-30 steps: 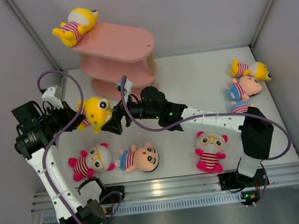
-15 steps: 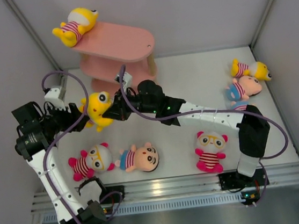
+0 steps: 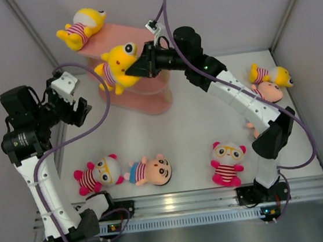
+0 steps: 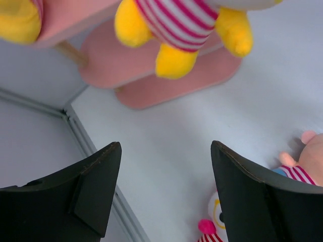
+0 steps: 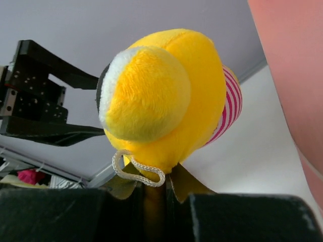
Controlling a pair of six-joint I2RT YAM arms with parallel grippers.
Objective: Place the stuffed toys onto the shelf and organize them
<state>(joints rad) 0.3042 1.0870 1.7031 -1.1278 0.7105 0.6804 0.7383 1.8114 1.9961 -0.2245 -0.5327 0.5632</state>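
Yellow toy (image 3: pixel 117 67) in right pincer (image 3: pixel 134 68), beside shelf (image 3: pixel 141 44), second toy (image 3: pixel 81 28) atop

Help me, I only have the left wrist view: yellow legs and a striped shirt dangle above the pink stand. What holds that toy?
Observer: The right gripper is shut on the held yellow toy, at its head.
Operator: Any toy on the shelf already?
Observer: One: a second yellow toy lies at the left end of its top board.
Operator: How many on the table?
Observer: Six visible: a glasses doll, a peach-faced doll, a second glasses doll, and far right a third yellow toy and two more peach-faced dolls.
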